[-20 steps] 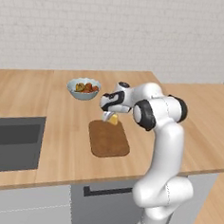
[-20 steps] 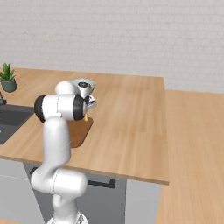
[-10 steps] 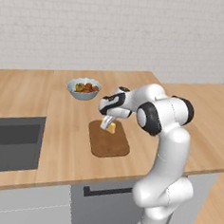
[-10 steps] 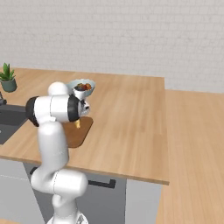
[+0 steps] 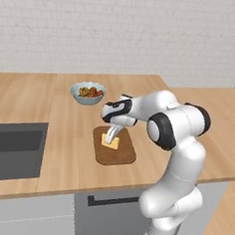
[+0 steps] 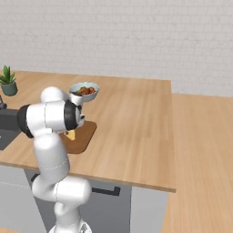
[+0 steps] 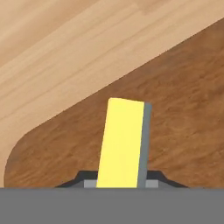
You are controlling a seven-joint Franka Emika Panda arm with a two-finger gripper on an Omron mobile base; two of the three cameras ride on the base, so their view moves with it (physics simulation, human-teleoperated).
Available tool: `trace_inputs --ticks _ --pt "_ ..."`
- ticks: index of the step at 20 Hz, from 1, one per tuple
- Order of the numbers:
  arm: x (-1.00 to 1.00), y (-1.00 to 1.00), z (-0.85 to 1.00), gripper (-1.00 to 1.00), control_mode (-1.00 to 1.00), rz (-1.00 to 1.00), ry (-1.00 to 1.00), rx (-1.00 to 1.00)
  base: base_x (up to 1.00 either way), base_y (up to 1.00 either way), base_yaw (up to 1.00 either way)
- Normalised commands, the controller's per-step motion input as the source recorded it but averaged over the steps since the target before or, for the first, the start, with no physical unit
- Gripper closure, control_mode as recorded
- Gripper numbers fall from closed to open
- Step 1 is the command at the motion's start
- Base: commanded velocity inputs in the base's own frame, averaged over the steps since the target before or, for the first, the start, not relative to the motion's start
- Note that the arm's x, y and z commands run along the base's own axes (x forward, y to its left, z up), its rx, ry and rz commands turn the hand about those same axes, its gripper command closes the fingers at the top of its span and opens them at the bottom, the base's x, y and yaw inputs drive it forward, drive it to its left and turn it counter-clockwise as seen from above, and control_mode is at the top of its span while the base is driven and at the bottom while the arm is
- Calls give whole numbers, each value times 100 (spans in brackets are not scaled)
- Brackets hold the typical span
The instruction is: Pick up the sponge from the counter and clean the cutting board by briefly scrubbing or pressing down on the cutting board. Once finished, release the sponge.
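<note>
The dark reddish-brown cutting board (image 5: 117, 153) (image 6: 84, 134) (image 7: 183, 96) lies on the light tan counter (image 5: 68, 130) (image 6: 132, 113) (image 7: 65, 48) in front of the arm. My gripper (image 5: 111, 135) (image 7: 120, 181) is shut on the sponge (image 5: 110, 141) (image 6: 70, 134) (image 7: 121, 142), a yellow block with a thin grey-green face along one side. The sponge hangs down over the board's far half, at or just above its surface. In the right base view my own arm covers most of the gripper.
A bowl of fruit (image 5: 88, 92) (image 6: 83, 90) stands on the counter just behind the board. The dark grey sink (image 5: 12, 148) is set in to the left. A small potted plant (image 6: 7, 81) sits at the far left.
The gripper has come down toward the board with the sponge and shifted slightly nearer the board's middle. The forearm has swung lower.
</note>
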Motion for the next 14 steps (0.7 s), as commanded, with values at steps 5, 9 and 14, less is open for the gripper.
trace_inputs --ticks 5,9,14 --pt "-100 13 -52 100 -100 11 15 0 0 0 0" --pt "-100 6 -58 100 -100 3 2 0 0 0 0" --pt "-100 0 -44 100 -100 0 8 0 0 0 0"
